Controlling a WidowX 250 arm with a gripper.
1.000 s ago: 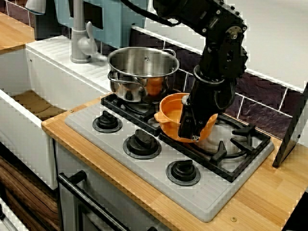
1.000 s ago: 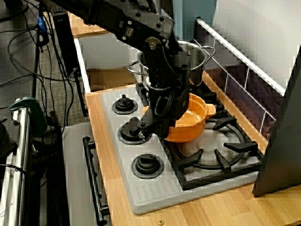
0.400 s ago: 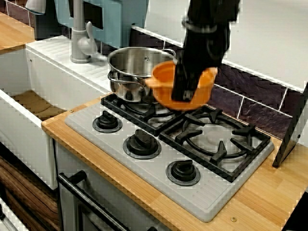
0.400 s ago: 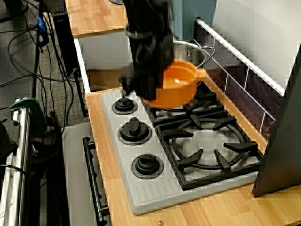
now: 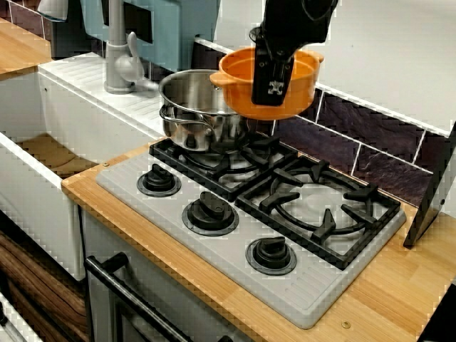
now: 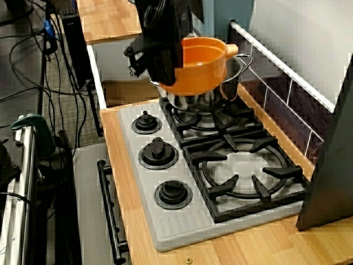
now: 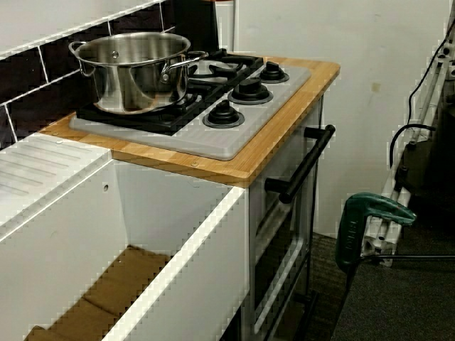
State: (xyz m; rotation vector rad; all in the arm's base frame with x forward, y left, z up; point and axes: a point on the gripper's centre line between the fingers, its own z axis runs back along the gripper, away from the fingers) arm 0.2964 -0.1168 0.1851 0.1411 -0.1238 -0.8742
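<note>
Currently we list one orange pot (image 5: 303,85), judged light, rigid and slick, aloft over the hob by the steel stockpot (image 5: 192,107), gripper (image 5: 273,91) jaws clamped on its near rim, the best hold beside its side handles.

A wooden counter (image 5: 388,288) carries a grey gas hob (image 5: 167,210) with black grates. Behind it a band of dark purple tiles (image 5: 370,153) runs along the far wall, with plain white wall (image 5: 399,57) above. To the left sits a white sink (image 5: 35,185) with a grey tap (image 5: 117,57) and a brown board (image 5: 50,153) in its basin. Below the hob, the oven door has a black bar handle (image 7: 306,163). The floor (image 6: 33,83) is grey carpet strewn with black cables. A green clamp (image 7: 370,220) stands out in front of the oven. The light is even and soft.
</note>
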